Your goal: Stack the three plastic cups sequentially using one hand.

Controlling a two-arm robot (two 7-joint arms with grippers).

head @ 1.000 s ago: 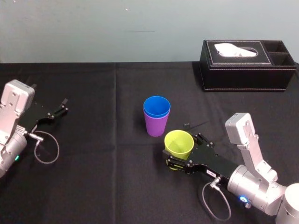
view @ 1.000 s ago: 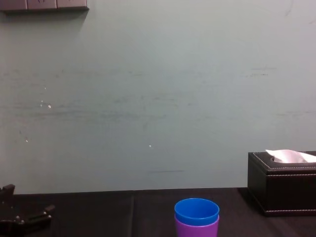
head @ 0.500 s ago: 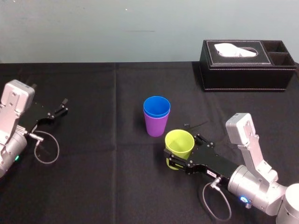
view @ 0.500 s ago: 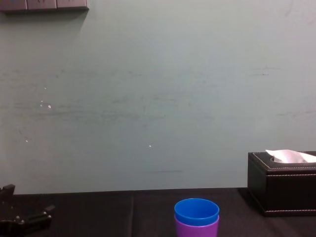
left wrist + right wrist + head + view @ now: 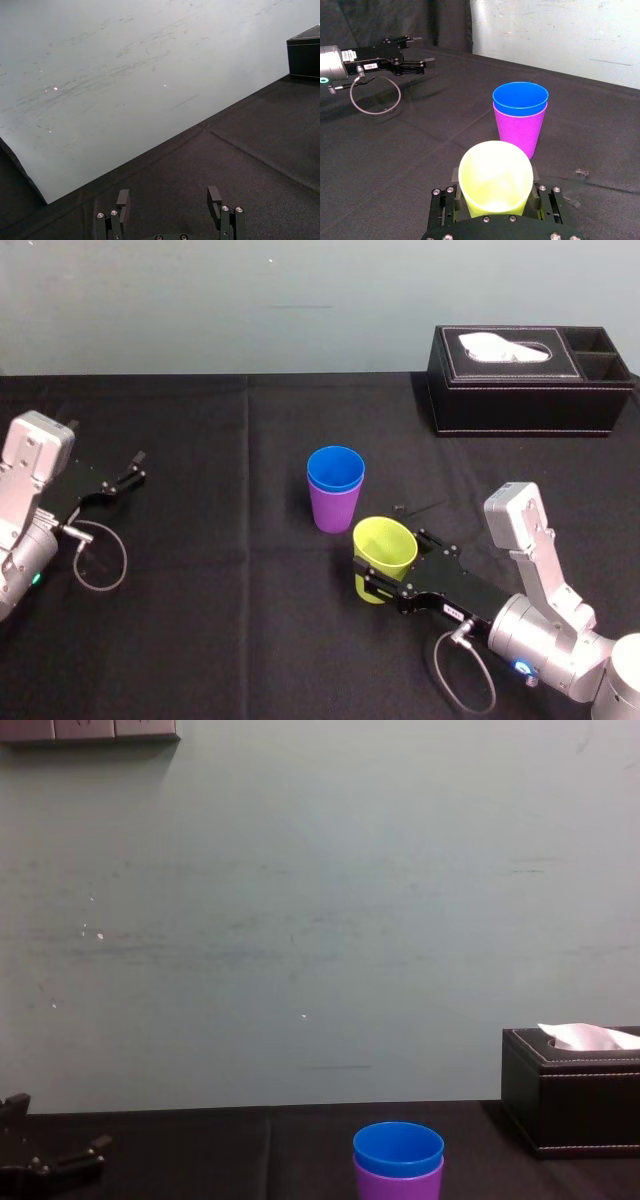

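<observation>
A: The black worktop is stretching right across in front of the robot, and the black tissue box is sitting at its far right corner, a white tissue poking out of its top.

B: The right end effector is reaching in from the near right, and its fingers are pinching the yellow-green cup from both sides, mouth facing up.

A: And the left end effector is idling over the worktop's left side, fingers spread apart and gripping nothing.

B: At the middle, the blue cup is nesting inside the purple cup, only its rim band showing above the purple one.

A: That pair is standing upright, and the yellow-green cup is sitting just beside it, on the robot's side and slightly right, apart from it.
</observation>
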